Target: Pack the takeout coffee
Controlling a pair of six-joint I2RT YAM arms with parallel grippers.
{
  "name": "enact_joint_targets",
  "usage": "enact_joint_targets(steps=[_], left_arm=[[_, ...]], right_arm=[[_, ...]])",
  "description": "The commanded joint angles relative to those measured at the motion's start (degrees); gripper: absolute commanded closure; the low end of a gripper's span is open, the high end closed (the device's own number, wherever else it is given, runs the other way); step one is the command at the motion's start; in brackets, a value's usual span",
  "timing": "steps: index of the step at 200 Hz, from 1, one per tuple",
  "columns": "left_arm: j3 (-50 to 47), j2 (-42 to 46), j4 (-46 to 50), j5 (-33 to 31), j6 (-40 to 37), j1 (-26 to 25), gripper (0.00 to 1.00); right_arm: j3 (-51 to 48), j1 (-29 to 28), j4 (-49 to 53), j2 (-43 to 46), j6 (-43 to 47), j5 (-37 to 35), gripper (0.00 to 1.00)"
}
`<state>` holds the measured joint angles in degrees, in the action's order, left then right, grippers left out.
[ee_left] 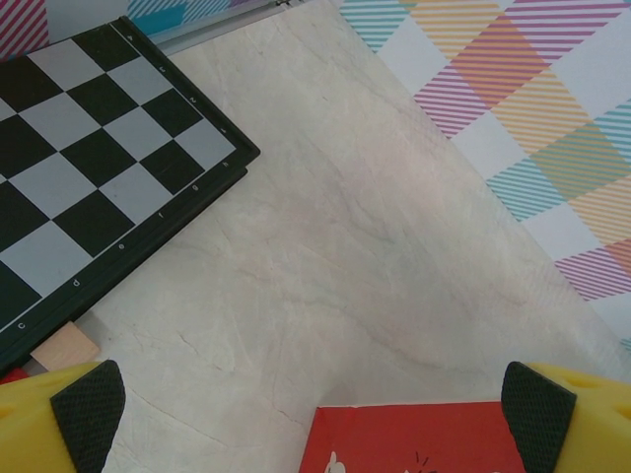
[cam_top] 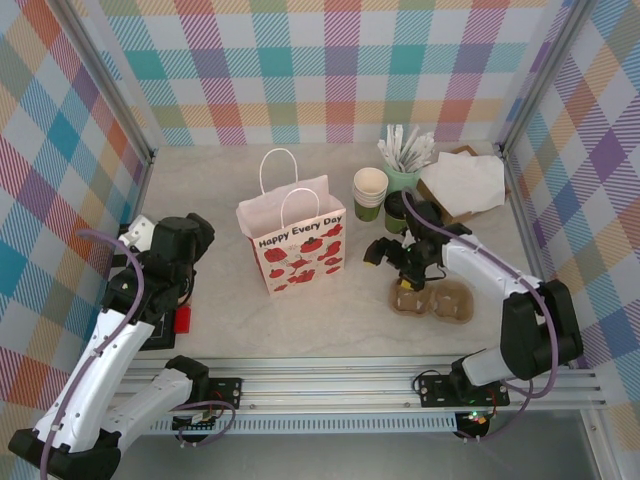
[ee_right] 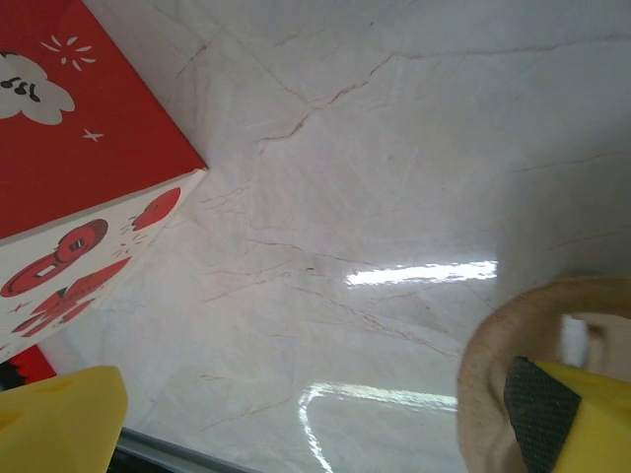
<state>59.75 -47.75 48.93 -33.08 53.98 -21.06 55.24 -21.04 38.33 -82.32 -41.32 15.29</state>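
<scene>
Top external: rt end effector (cam_top: pixel 384 254) released, jaws wide, takeout coffee (cam_top: pixel 394 211) just behind, apart.

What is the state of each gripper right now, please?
Left gripper: open, holding nothing.
Right gripper: open, holding nothing.

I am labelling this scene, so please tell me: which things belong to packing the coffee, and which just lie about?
Job: coffee cup, bag, perhaps carrier.
Lying about: cup stack, stick cup, napkins, chessboard.
</scene>
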Motion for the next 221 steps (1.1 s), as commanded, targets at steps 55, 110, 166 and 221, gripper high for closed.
enact_joint_targets(steps=[55,110,166,221], left_arm=[[-0.5,-0.4,-0.9,-3.6,-1.6,0.7,0.0],[-0.8,-0.8,-0.1,-4.1,-1.1,0.7,0.0],[-1.5,-1.2,-0.7,-3.4,0.1,0.7,0.0],[-1.6,-1.5,-0.4,-3.3,0.0,0.8,0.0]], right_arm=[[1.3,2.3,25.5,1.7,14.3,-23.3,0.17],[-3.2,3.4,19.7,-2.1,15.4,-22.5,0.32],[2.7,-5.9,14.1,-8.9,17.0,-13.0,0.39],[3.1,-8.9,13.7,-9.7,7.5,-22.0,0.31]])
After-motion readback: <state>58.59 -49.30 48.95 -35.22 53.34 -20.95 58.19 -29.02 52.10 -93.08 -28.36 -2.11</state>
